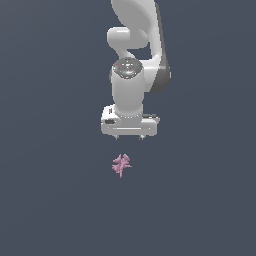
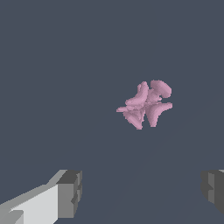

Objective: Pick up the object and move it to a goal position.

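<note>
The object is a tiny pink spiky, branching shape [image 1: 121, 165] lying on the dark grey floor, just below the gripper in the exterior view. In the wrist view the pink object [image 2: 145, 105] lies ahead of the fingers, apart from both. My white gripper [image 1: 128, 137] points down and hangs above the floor, its short fingertips [image 1: 116, 137] just showing under the hand. In the wrist view the gripper [image 2: 142, 192] is open and empty, with two grey pads [image 2: 70, 192] set wide apart.
The dark grey floor [image 1: 50, 200] is plain all around. The white arm [image 1: 135, 40] rises behind the gripper at the top of the exterior view.
</note>
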Motion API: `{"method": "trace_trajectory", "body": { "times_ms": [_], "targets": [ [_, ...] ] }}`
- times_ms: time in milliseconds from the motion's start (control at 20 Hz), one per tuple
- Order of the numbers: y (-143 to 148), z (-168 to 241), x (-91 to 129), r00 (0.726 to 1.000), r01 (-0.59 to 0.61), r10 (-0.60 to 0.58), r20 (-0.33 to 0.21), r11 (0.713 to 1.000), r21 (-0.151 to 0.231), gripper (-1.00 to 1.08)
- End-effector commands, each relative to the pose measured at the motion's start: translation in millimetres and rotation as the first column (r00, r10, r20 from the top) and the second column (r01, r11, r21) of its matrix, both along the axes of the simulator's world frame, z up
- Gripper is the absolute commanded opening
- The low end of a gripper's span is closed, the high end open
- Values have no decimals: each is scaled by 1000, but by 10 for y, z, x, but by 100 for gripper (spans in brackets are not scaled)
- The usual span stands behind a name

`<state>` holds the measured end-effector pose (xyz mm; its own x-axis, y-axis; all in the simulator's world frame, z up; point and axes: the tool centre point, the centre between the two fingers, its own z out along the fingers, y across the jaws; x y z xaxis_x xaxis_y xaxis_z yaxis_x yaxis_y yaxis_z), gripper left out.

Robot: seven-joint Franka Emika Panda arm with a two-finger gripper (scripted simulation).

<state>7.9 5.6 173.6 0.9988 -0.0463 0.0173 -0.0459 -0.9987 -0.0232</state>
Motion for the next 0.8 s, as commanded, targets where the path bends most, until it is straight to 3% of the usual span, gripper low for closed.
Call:
{"method": "trace_trajectory", "body": {
  "times_ms": [0,450,750],
  "targets": [
    [0,0,0,1000,0,0,0,1000,0,100],
    [267,29,-57,997,-77,77,-6,997,-10,100],
    [261,25,-51,997,-71,71,-6,997,-10,100]
  ]
}}
